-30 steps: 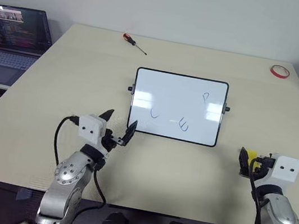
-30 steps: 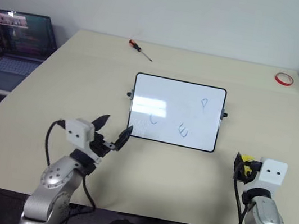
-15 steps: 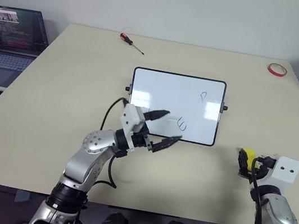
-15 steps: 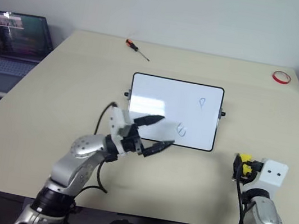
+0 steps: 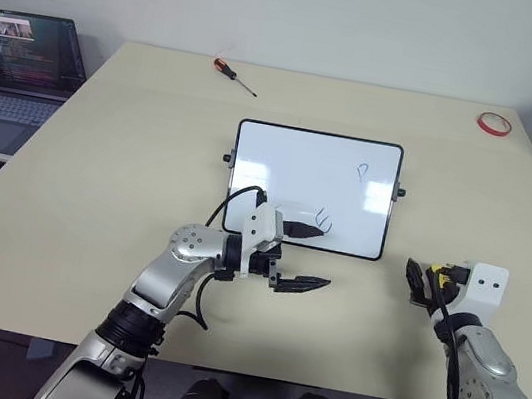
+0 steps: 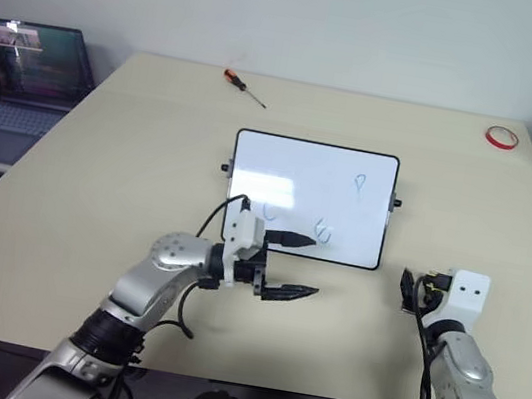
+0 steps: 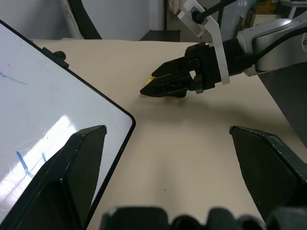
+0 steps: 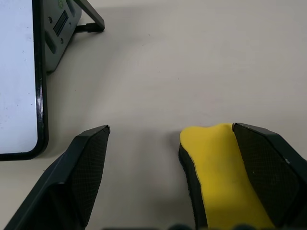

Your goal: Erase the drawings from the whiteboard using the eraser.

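Note:
The whiteboard (image 5: pixel 292 163) stands propped at mid-table with blue drawings on it: a "P" (image 5: pixel 362 171), a "W" squiggle (image 5: pixel 324 217) and a "C" (image 6: pixel 266 210). My left gripper (image 5: pixel 309 257) is open and points to the right, just in front of the board's near edge, holding nothing. To the right of the board, low over the table, my right gripper (image 5: pixel 422 283) is open. The yellow eraser (image 8: pixel 216 167) with its black base lies between the right gripper's fingers, against one finger (image 8: pixel 268 167), with a wide gap to the other. From the left wrist view the right gripper (image 7: pixel 158 88) shows beyond the board's corner.
A laptop (image 5: pixel 13 68) sits off the table's left side. A red-handled screwdriver (image 5: pixel 235 73) lies at the far edge and a red tape ring (image 5: pixel 494 123) at the far right corner. The board's rear stand (image 8: pixel 62 28) shows in the right wrist view.
My left arm has swung to the right along the board's near edge, its gripper turning to point right. The right gripper has edged slightly forward and down around the eraser.

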Action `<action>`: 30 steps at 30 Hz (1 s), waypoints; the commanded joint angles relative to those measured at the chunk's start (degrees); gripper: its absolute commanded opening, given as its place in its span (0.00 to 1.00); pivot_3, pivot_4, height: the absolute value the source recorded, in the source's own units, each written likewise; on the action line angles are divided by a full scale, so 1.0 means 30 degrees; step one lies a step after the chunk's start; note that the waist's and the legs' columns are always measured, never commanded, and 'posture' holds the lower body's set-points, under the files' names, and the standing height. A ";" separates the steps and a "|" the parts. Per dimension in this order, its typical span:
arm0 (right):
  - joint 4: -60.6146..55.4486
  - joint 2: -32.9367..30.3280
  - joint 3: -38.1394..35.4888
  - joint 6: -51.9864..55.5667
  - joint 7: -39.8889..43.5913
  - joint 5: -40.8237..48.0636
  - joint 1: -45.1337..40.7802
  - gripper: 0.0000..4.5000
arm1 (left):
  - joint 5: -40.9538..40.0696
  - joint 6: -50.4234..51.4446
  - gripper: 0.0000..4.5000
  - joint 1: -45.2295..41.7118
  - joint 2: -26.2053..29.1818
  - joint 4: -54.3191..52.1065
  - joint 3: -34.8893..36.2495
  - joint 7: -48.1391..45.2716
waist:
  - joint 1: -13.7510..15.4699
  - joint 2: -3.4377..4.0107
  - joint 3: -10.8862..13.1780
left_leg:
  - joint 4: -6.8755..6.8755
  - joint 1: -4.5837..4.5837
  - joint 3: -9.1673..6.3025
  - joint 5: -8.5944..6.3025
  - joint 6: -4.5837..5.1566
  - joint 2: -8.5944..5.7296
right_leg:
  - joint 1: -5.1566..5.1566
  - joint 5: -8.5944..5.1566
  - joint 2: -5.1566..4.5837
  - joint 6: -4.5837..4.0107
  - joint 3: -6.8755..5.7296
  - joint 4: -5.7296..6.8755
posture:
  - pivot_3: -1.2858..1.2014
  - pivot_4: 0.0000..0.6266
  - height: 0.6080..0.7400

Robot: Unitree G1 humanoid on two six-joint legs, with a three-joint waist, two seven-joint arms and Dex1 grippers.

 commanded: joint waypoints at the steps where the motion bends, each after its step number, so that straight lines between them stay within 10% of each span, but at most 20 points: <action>1: -0.0387 -0.0186 -0.0122 -0.0484 0.0010 0.0011 0.0031 0.99 | -0.0039 -0.0196 1.00 0.0201 0.0065 -0.0834 0.0045 -0.0120 | 0.0000 0.0001 0.0000 | 0.0000 0.0000 0.0002 0.0000 0.0000 -0.0001 | 0.0001 0.0000 0.0000 0.0000 0.0001 0.0001 | 0.52 0.24 1.00; 30: 0.0027 -0.0365 -0.0519 -0.0935 -0.0275 -0.0143 0.0278 0.99 | 0.0101 -0.0015 1.00 0.0328 -0.0358 -0.0763 -0.0216 -0.0496 | 0.0001 0.0001 0.0000 | 0.0005 0.0001 -0.0001 0.0000 0.0000 -0.0001 | 0.0001 0.0000 0.0000 0.0000 0.0000 0.0008 | 0.52 0.24 1.00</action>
